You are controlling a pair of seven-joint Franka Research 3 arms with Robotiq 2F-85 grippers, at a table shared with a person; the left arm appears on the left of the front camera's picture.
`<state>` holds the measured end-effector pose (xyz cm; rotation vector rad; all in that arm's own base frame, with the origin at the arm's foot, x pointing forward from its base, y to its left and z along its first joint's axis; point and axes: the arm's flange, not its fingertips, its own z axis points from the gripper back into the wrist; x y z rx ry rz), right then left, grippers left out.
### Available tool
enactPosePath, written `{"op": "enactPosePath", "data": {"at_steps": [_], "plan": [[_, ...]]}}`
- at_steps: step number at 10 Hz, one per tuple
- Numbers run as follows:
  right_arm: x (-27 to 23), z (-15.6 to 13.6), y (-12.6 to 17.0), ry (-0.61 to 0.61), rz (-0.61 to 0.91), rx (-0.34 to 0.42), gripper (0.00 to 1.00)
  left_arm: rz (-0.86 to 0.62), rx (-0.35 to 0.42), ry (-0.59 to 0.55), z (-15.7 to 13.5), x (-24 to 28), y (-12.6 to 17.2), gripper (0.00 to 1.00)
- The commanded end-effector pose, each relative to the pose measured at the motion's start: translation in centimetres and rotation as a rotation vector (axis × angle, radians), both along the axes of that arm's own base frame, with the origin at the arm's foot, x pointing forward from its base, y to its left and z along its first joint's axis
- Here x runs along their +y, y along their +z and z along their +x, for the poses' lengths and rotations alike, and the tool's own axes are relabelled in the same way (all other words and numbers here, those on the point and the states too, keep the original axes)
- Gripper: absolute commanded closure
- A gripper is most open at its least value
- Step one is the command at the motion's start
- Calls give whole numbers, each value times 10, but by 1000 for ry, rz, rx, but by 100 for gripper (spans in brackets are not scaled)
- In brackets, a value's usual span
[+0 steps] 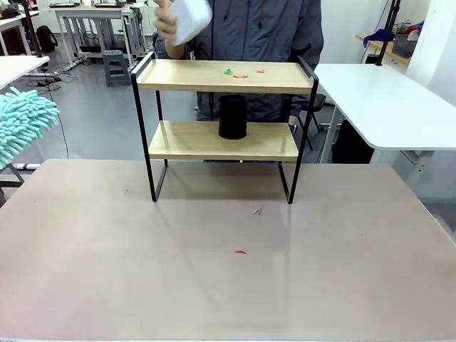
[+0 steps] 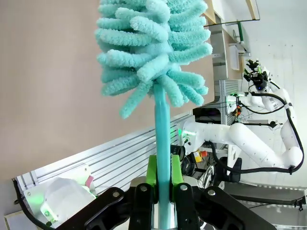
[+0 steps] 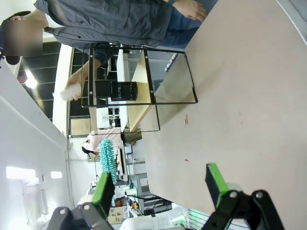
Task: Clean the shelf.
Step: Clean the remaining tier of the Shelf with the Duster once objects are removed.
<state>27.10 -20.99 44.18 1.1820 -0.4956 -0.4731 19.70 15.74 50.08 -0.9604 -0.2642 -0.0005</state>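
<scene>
You get bright, even indoor light; the shelf [image 1: 192, 141] casts faint shadows on the worktop [image 1: 107, 271]. The person's raised hand [image 1: 165, 23] blurs; your wrist views bend at the edges.

I faced the shelf [image 1: 214, 76], which stood upright on its four black legs at the far middle of the table [image 1: 107, 271]. It had two light wooden boards in a thin black frame, and small green and red scraps [image 1: 228, 71] lay on its top board.
</scene>
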Motion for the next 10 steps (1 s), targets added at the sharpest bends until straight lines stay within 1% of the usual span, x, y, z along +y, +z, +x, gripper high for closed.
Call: {"op": "enactPosePath", "data": {"at_steps": [1,2,3,4,5,6,7,8,9,10], "plan": [[3,1,-1,-3,9,-36,0,0,0,0,0,0,0,87],[3,1,-1,-3,9,-36,0,40,-9,36,6,-7,15,87],[3,1,-1,-3,9,-36,0,112,-39,87,18,-20,43,87],[3,1,-1,-3,9,-36,0,173,-91,103,37,-35,88,87],[3,1,-1,-3,9,-36,0,200,-114,115,58,-54,131,87],[3,1,-1,-3,9,-36,0,231,-98,171,78,-83,168,87],[3,1,-1,-3,9,-36,0,270,-90,152,94,-116,194,87],[3,1,-1,-3,9,-36,0,290,-96,119,108,-156,207,87],[3,1,-1,-3,9,-36,0,337,-67,52,117,-204,205,87],[3,1,-1,-3,9,-36,0,363,-46,-25,123,-239,193,87]]}}
